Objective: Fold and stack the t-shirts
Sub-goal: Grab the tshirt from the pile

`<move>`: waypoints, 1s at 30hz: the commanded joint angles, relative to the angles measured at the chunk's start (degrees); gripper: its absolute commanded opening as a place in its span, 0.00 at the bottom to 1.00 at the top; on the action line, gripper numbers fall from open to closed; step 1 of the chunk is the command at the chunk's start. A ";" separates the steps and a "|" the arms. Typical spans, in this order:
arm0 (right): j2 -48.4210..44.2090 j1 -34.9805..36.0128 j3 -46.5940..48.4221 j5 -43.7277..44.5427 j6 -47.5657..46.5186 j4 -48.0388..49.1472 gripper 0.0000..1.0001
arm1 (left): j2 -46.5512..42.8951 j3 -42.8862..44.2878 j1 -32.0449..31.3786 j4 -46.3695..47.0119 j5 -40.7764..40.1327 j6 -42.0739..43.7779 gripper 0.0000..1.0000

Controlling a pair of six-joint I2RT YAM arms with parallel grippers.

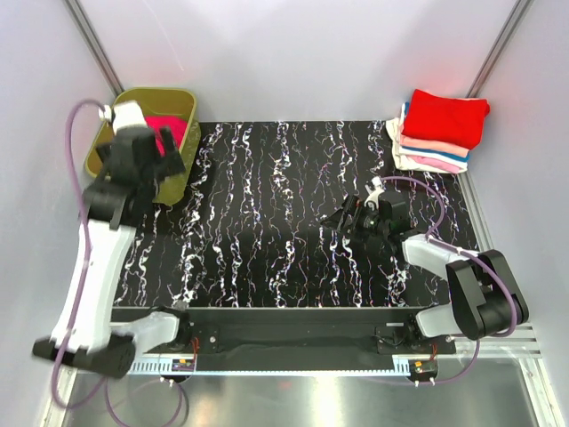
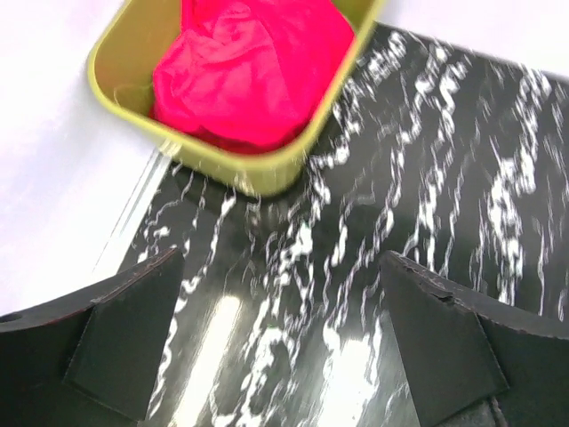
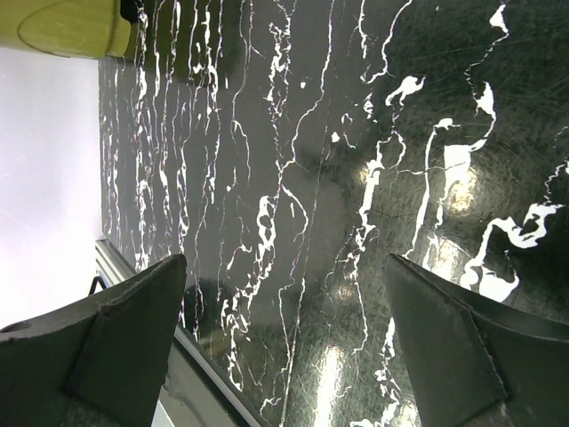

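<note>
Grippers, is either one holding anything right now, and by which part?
Nothing is held. The left gripper hangs open, short of the tub with the pink shirt inside; the right gripper is open over the table.

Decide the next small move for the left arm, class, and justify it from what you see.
Probably reach the left gripper forward and down into the olive tub onto the crumpled magenta t-shirt. Its jaws stand wide open and empty just short of the tub, and the other shirts already lie folded in a stack at the far right corner.
</note>
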 commanded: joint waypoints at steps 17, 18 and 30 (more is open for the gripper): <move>2.32 -0.40 1.58 -3.83 -0.49 5.17 1.00 | 60.98 45.47 28.64 10.99 29.48 -2.60 0.96; 2.41 -0.58 1.49 -4.09 -0.40 6.13 1.00 | 62.49 45.48 29.26 12.06 31.32 -4.43 0.95; 5.22 -3.30 0.18 -9.10 2.24 11.68 1.00 | 78.41 48.20 30.68 16.20 32.65 -8.84 0.83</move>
